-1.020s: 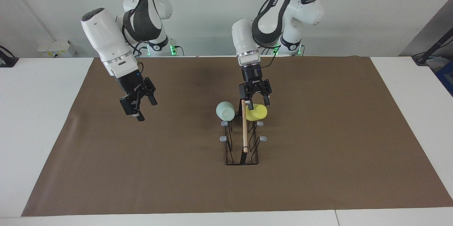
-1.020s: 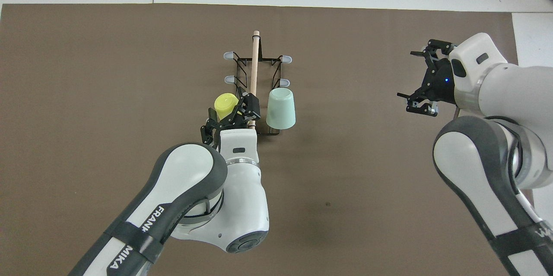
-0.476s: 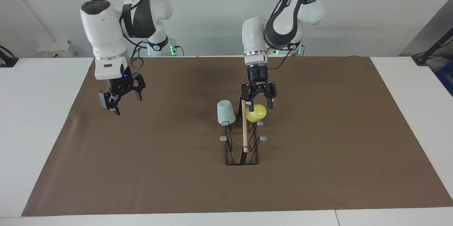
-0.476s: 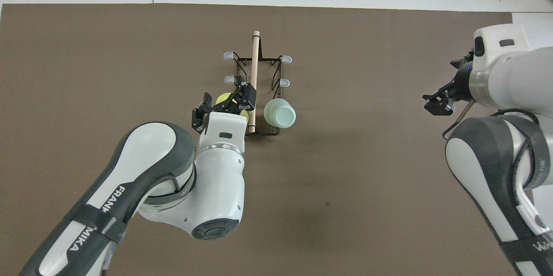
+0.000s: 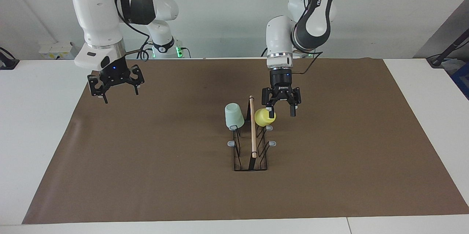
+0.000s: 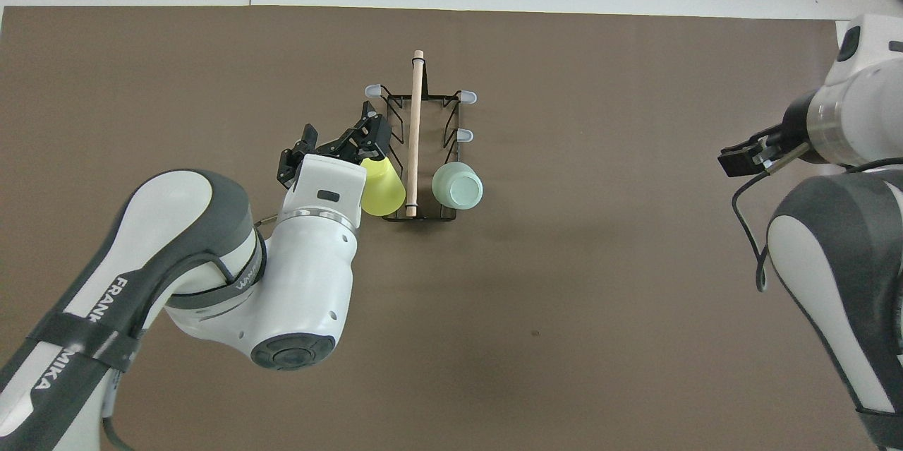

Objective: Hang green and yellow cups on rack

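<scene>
Jaws of the left gripper stand apart, hanging just beside the yellow cup, one finger at its side; whether it touches is hard to tell. Jaws of the right gripper are also spread, holding nothing, up over the brown mat toward the right arm's end of the table; that arm is moving.

Both cups hang on the rack, on the pair of prongs nearest the robots, one each side of the wooden rod. Green cup: pale mint, tapered, no handle, flat base up and tilted a bit. Yellow cup: bright, same size, leaning outward on its prong. Rack is black wire, narrow, standing mid-mat; four grey prong tips stay bare.

Overhead, the left arm's wrist covers part of the yellow cup, and the prongs under both cups are hidden. Right gripper shows there near the right edge, dark, its fingers unclear from that view.

Readable writing: "FRANKA" in part on the left arm's link, cut off in both views.
</scene>
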Robot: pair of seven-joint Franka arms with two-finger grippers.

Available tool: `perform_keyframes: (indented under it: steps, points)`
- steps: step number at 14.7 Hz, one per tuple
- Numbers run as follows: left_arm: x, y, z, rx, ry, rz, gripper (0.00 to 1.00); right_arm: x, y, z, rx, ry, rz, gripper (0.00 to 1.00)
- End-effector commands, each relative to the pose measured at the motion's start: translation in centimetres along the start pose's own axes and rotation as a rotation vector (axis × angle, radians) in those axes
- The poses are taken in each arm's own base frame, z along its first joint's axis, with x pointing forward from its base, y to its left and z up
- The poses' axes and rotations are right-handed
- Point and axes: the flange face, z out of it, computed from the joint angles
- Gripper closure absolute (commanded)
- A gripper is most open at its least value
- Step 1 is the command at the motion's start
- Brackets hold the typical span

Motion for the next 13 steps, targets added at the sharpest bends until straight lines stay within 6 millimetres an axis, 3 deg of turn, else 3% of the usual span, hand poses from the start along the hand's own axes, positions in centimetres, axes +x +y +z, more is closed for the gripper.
perform_keyframes:
  steps: [1, 4, 7, 8, 9, 13]
  points:
    - [2.1, -0.6, 0.3, -0.024, 0.012, 0.028, 0.0, -0.3, 0.4, -1.6, -0.011, -0.043, 0.155, 0.0]
    - [4.6, -0.6, 1.2, -0.02, 0.046, -0.004, 0.0, -0.7, -0.1, -3.9, 0.008, -0.092, 0.337, 0.0]
    - [6.7, 0.4, 1.7, -0.007, 0.052, -0.108, 0.0, -1.8, 0.1, -5.3, 0.061, -0.154, 0.475, 0.0]
    - [8.3, 0.7, 1.9, 0.03, 0.062, -0.196, 0.0, -2.1, -0.1, -5.6, 0.083, -0.163, 0.517, 0.0]
    - [9.3, 0.8, 2.3, 0.101, 0.059, -0.259, 0.0, -2.6, 0.2, -5.2, 0.1, -0.176, 0.564, 0.0]
    - [11.9, 0.2, 2.2, 0.161, -0.01, -0.17, 0.0, -3.5, 0.8, -4.5, 0.142, -0.184, 0.601, 0.0]
